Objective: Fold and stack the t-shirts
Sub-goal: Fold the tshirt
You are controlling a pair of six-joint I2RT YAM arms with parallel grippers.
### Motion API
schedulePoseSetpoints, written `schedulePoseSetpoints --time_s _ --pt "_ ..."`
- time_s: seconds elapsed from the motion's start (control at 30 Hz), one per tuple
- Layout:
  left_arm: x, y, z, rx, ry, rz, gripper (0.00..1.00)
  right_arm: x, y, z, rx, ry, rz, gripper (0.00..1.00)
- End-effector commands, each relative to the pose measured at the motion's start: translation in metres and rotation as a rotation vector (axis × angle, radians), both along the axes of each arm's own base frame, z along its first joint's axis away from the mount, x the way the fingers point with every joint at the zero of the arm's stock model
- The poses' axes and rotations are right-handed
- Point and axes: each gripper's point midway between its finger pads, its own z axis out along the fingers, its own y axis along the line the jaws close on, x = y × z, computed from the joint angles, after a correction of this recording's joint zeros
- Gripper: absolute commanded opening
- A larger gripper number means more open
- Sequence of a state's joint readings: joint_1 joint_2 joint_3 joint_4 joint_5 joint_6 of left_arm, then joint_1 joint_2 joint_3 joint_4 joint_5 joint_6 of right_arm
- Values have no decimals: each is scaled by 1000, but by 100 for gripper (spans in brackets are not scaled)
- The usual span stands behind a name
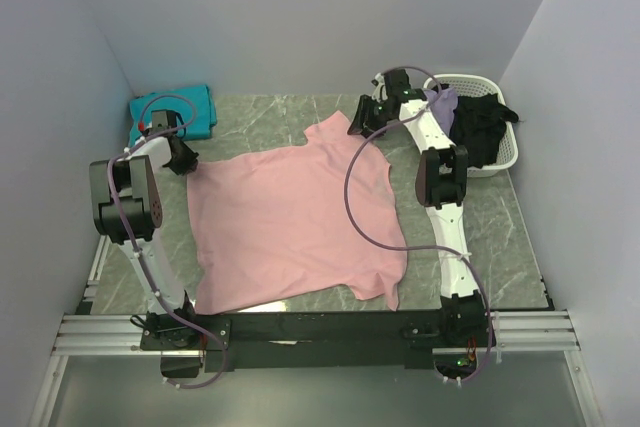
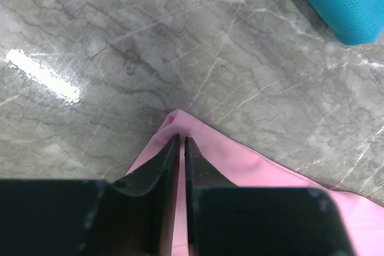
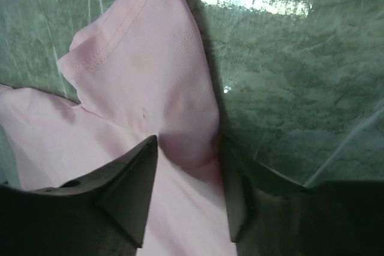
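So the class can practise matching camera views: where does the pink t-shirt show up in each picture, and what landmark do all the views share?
Top external: pink t-shirt spread out mid-table.
Left wrist: its corner, bottom centre, at the left claw tips.
Right wrist: fills left and centre, running between the right claw fingers.
Shared landmark: the grey marbled table.

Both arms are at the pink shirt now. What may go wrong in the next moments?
1. The left gripper pinches only the very corner of the pink t-shirt; the cloth may slip out when lifted.
2. The right gripper has its jaws open around a sleeve fold; closing may catch only part, giving an uneven fold.
3. The right arm's cable hangs over the shirt and might drag it.
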State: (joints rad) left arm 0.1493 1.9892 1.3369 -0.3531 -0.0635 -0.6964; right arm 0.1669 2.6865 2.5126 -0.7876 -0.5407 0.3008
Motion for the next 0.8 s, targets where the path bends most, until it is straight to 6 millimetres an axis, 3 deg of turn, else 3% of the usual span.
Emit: schedulePoseSetpoints --time_s 0.0,0.1,0.13,0.17,0.2,0.37,0.57,0.77 --pt "-3 -5 -17 -25 39 -12 11 -2 2 -4 -11 7 -6 46" --pt "2 -5 -16 -27 38 -24 6 7 -1 2 -16 -29 -31 30" --pt "3 -5 -15 -26 43 -26 5 9 -1 5 -14 -36 -45 21" --pt "7 -2 -11 -18 36 -26 5 16 -6 9 -9 -56 -62 5" --pt "9 -2 -12 -19 36 -29 4 16 -7 12 -4 -58 -74 1" --pt "20 1 -4 -9 25 -40 2 29 -42 31 -26 -110 -179 0" --pt "28 4 -3 -7 10 -51 1 29 -83 54 -120 -159 -273 0" --pt "42 -8 9 -60 -73 -105 1 24 -92 78 -108 -226 -269 0"
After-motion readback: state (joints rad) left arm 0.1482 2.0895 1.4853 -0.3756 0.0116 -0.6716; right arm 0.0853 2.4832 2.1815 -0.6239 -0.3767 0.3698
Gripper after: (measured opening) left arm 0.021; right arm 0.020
